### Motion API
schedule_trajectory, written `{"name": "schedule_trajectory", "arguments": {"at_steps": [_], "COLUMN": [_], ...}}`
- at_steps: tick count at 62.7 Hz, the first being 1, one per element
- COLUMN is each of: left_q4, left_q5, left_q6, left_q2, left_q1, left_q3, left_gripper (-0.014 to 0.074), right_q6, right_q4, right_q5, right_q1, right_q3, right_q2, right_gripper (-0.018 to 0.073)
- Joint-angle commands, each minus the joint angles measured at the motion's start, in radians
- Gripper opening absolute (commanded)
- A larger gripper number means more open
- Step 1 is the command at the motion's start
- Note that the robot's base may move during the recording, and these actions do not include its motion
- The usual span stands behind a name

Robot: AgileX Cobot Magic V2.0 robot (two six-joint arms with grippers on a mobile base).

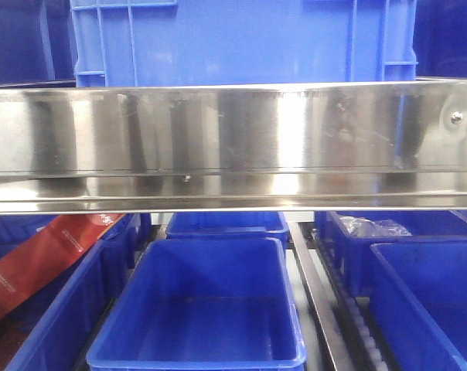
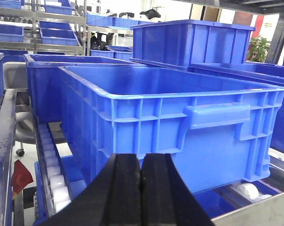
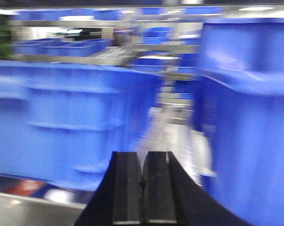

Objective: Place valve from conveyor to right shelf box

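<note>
Blue bins sat on roller racks under a steel shelf rail; neither valve nor conveyor showed in any view. Left gripper fingers were pressed together, holding nothing, facing a blue crate. Right gripper fingers together too, view blurred.

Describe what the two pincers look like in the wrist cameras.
Only the fingers show. The left pincer has two black, matte fingers with flat rectangular pads, widening into sloped black shoulders toward the bottom of the picture. The right pincer looks the same: two black flat-faced fingers flaring outward below. No cables, markings or arm links are visible in either view.
</note>
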Motion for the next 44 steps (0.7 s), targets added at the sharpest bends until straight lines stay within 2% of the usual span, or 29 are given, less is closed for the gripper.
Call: {"name": "schedule_trajectory", "arguments": {"at_steps": [1, 12, 44], "left_q4": [-0.005, -0.005, -0.005], "left_q5": [-0.022, -0.022, -0.029], "left_q6": [0.002, 0.002, 0.002], "left_q2": [-0.006, -0.006, -0.006], "left_q1": [0.001, 0.001, 0.001], "left_q3": [-0.002, -0.002, -0.002], "left_gripper": [-0.0111, -0.0111, -0.0111], "right_q6": [-0.004, -0.004, -0.004], "right_q4": [-0.009, -0.015, -0.04], "right_q5": [-0.015, -0.017, -0.016], "right_q1": [-0.065, -0.083, -0.085], "right_q3": [0.07, 0.216, 0.216], "right_q2": [-0.069, -0.209, -0.209], "right_gripper": [-0.0163, -0.0163, -0.0163]}}
